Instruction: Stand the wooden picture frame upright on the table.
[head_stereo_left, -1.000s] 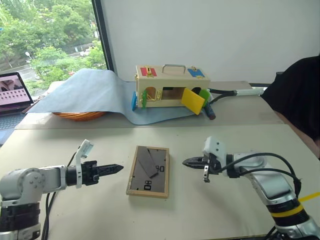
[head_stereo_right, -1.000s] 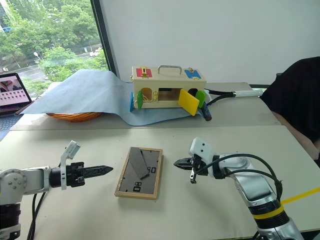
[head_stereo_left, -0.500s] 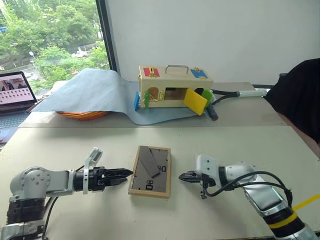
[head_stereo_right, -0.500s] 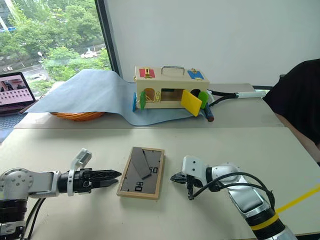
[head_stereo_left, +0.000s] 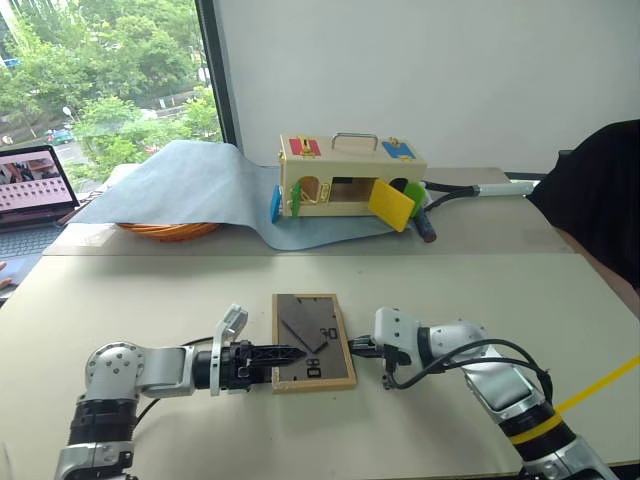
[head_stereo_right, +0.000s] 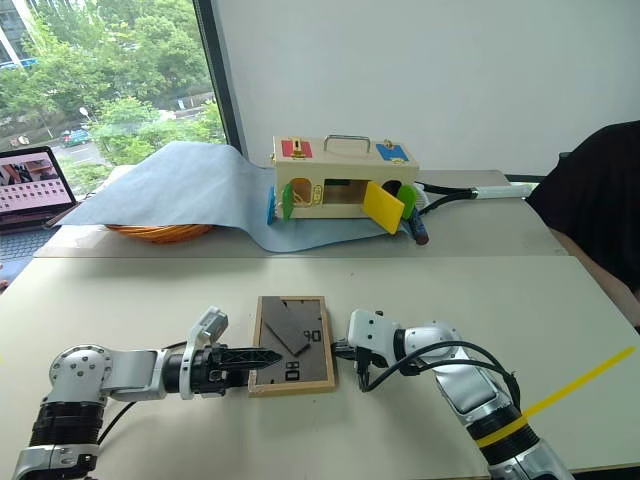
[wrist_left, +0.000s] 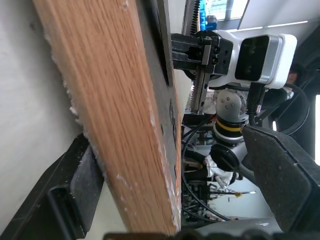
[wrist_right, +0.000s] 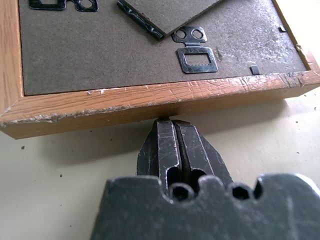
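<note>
The wooden picture frame lies flat on the table, dark grey back up, its fold-out stand resting on the back. My left gripper is open at the frame's left edge. In the left wrist view the light-wood edge runs between its fingers, one under the frame and one above the back. My right gripper is shut, and its tips press against the frame's right wooden edge.
A wooden box with coloured doors and a handle stands at the back on a blue-grey cloth. A coil of orange cable sits under the cloth. A laptop is far left, a person's dark sleeve far right.
My left gripper has slid right to the frame's left edge and opened around it. My right gripper has moved left and down until its shut tips meet the right edge.
</note>
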